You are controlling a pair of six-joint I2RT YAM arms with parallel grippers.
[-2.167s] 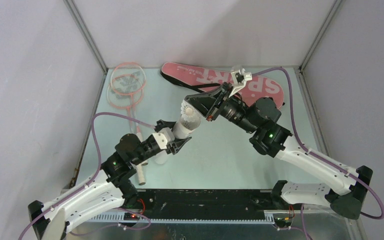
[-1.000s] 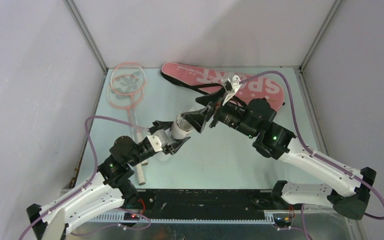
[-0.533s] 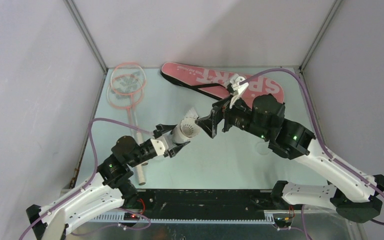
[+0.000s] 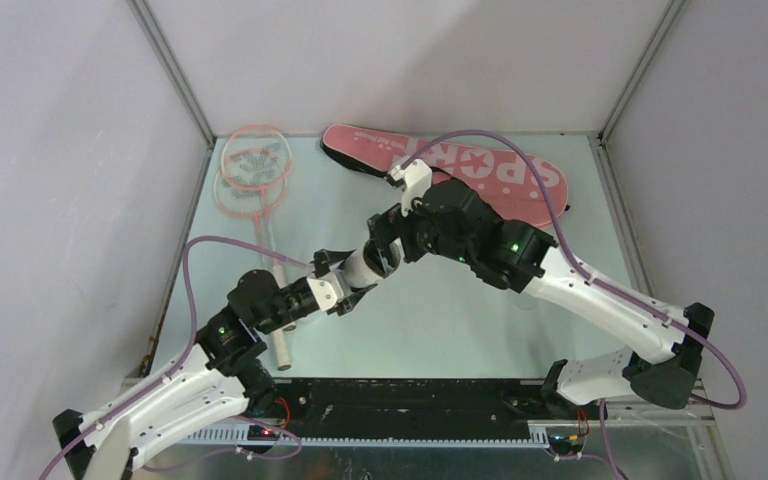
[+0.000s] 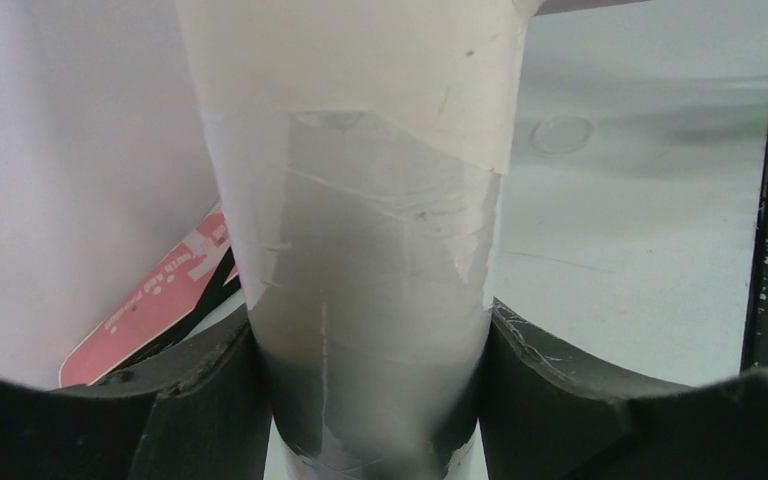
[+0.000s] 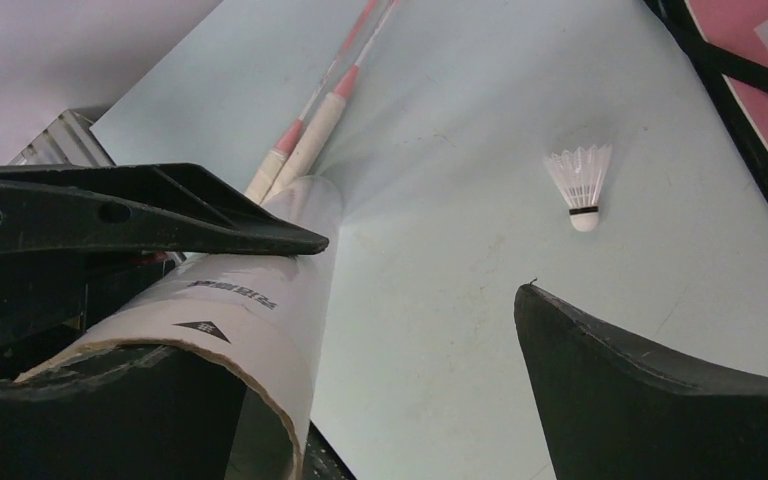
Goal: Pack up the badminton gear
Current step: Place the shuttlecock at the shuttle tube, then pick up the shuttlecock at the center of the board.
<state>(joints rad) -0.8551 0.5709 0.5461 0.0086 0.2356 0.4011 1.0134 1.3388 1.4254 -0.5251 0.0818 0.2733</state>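
My left gripper (image 4: 344,279) is shut on the long white tube (image 4: 361,267), which slants in the air above the table; both black fingers (image 5: 192,398) press its sides (image 5: 360,210). My right gripper (image 4: 386,250) hangs open at the tube's open mouth (image 6: 222,322), the tube's wall between its fingers (image 6: 650,390), gripper midpoint (image 6: 380,340). One white shuttlecock (image 6: 580,183) lies on the table beyond. Two pink rackets (image 4: 251,168) lie at the far left, their white handles (image 6: 312,130) beside the tube. The pink "SPORT" bag (image 4: 495,178) lies at the back. Whatever is inside the tube is hidden.
The table (image 4: 440,320) is pale blue, walled by grey panels left, back and right. The bag's black strap (image 6: 735,68) runs close to the shuttlecock. A faint round mark (image 5: 560,133) shows on the table surface.
My right arm came down and brought its open gripper over the tube's mouth. The shuttlecock that stuck out of the mouth no longer shows there. The left gripper kept its hold.
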